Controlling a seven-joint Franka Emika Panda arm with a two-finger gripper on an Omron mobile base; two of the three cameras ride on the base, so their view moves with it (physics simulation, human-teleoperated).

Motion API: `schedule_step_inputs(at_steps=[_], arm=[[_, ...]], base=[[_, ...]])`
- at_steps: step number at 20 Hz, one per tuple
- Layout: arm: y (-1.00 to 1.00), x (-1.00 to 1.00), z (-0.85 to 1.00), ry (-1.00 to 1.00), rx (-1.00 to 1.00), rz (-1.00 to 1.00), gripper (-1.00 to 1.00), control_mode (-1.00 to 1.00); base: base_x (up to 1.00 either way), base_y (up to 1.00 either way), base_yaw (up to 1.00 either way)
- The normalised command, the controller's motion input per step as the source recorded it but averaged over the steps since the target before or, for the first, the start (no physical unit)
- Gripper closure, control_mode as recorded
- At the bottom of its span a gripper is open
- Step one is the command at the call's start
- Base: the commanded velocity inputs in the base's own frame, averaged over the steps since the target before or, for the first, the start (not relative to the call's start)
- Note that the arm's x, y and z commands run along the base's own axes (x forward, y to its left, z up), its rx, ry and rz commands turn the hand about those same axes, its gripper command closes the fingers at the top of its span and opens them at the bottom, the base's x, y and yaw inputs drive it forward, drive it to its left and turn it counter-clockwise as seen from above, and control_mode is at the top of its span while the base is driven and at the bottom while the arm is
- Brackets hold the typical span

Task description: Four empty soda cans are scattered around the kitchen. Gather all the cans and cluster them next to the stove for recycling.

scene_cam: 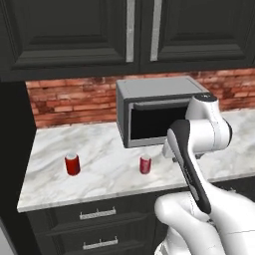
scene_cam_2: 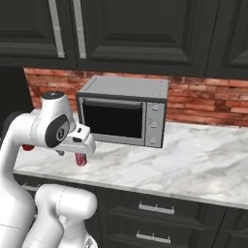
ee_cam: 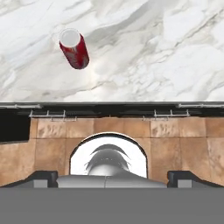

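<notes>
Two red soda cans stand upright on the marble counter (scene_cam: 99,144): one at the left (scene_cam: 72,164), one in front of the microwave (scene_cam: 145,164). In the hand view one can (ee_cam: 74,48) shows from above at the upper left, well beyond my gripper (ee_cam: 112,178), whose dark fingertips (ee_cam: 43,177) stand wide apart with nothing between them. In the right base view my hand hangs over the counter's front edge, just above a can (scene_cam_2: 81,159) that it partly covers. A red sliver of the other can (scene_cam_2: 28,147) peeks out behind my arm. The stove is out of view.
A grey microwave (scene_cam: 159,112) stands at the back against the brick wall, under dark upper cabinets (scene_cam: 74,35). Dark drawers with silver handles (scene_cam: 97,214) run below the counter. A tall dark panel (scene_cam: 15,149) closes the counter's left end. Bare marble stretches right of the microwave (scene_cam_2: 203,160).
</notes>
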Motion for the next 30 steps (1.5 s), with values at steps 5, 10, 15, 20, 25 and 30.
schedule_step_inputs(at_steps=[5,10,15,20,25,30], arm=[[0.0,0.0,0.0,0.0,0.0,0.0,-1.0,1.0],[0.0,0.0,0.0,0.0,0.0,0.0,-1.0,1.0],[0.0,0.0,0.0,0.0,0.0,0.0,-1.0,1.0],[0.0,0.0,0.0,0.0,0.0,0.0,-1.0,1.0],[0.0,0.0,0.0,0.0,0.0,0.0,-1.0,1.0],[0.0,0.0,0.0,0.0,0.0,0.0,-1.0,1.0]], base=[[0.39,0.36,0.0],[0.14,0.62,0.0],[0.19,0.46,0.0],[0.36,0.21,0.0],[0.32,-0.04,0.0],[0.15,-0.24,-0.03]])
